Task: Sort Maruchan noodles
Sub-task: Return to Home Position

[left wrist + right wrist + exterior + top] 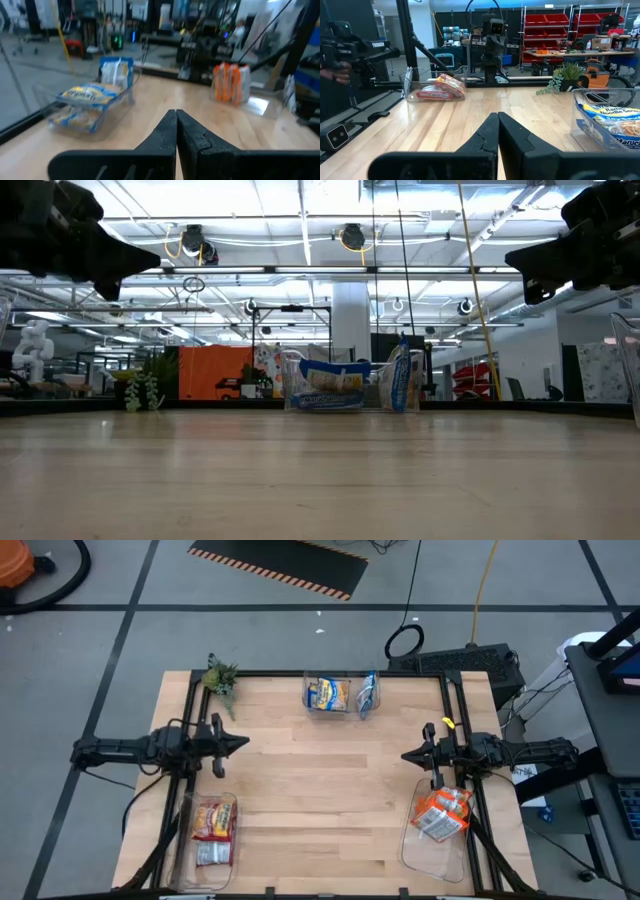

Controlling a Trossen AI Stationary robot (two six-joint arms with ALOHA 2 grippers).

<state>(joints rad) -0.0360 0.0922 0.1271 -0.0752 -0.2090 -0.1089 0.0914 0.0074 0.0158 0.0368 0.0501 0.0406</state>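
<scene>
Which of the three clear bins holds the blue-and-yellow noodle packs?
The bin at the table's far edge; the left-side bin holds red packs, the right-side bin orange packs.

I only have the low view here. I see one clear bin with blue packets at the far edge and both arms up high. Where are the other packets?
Observer: From above, the red packets lie in the left clear bin, at the near edge beside the left arm.
Operator: And the orange ones?
Observer: The orange packets are in the right clear bin, at the near edge beside the right arm.
Operator: Are the grippers holding anything?
Observer: No. The wrist views show the left gripper and the right gripper both shut and empty.
</scene>
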